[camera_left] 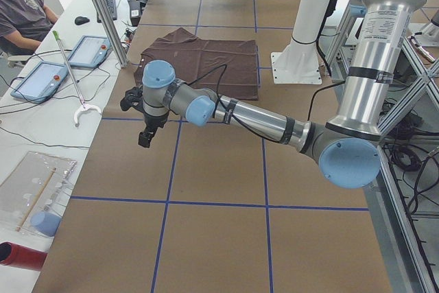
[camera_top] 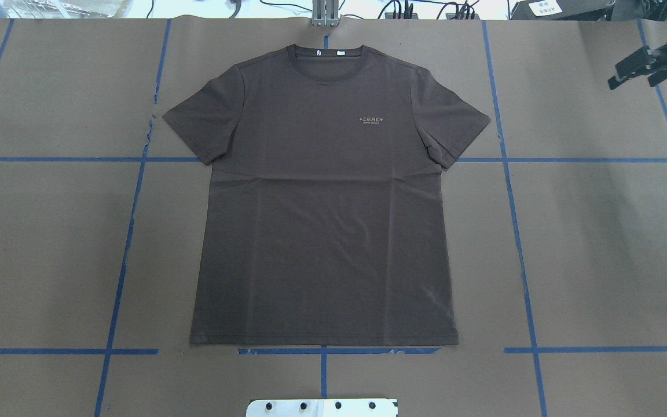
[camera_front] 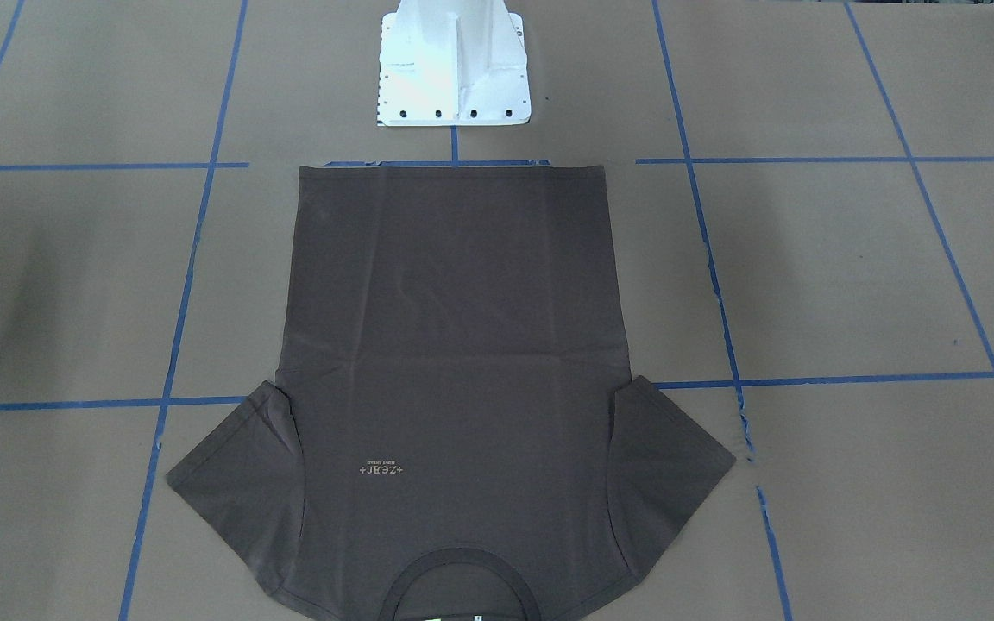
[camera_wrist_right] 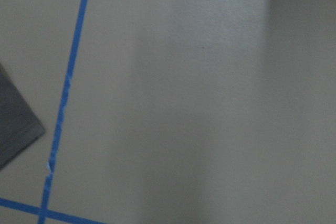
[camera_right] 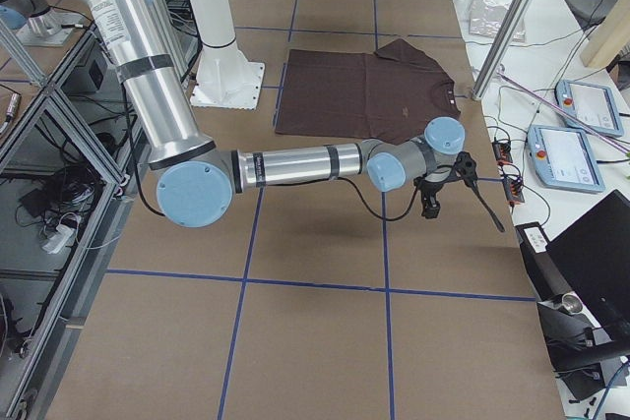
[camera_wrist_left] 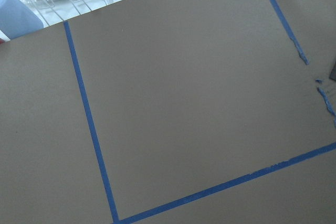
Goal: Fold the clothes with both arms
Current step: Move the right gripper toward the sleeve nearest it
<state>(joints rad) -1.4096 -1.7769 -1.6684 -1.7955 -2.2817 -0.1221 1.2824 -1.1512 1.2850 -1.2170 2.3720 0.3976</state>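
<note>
The dark brown-grey T-shirt (camera_top: 322,220) lies spread flat and face up on the brown paper. Its collar (camera_top: 327,55) points away from the robot and both sleeves are out. Pale lettering (camera_front: 381,470) shows on the chest. My right gripper (camera_top: 631,81) hovers off the shirt's right sleeve near the table's far edge, fingers apart and empty. My left gripper (camera_left: 146,132) hangs over bare paper beyond the left sleeve. It is seen clearly only from the side, open and empty. A sleeve corner (camera_wrist_right: 16,124) shows in the right wrist view.
The white pedestal base (camera_front: 454,65) stands just behind the shirt's hem. Blue tape lines (camera_top: 131,231) grid the paper. Beyond the far edge are a metal post (camera_left: 103,12), tablets (camera_left: 41,77) and a seated person (camera_left: 24,5).
</note>
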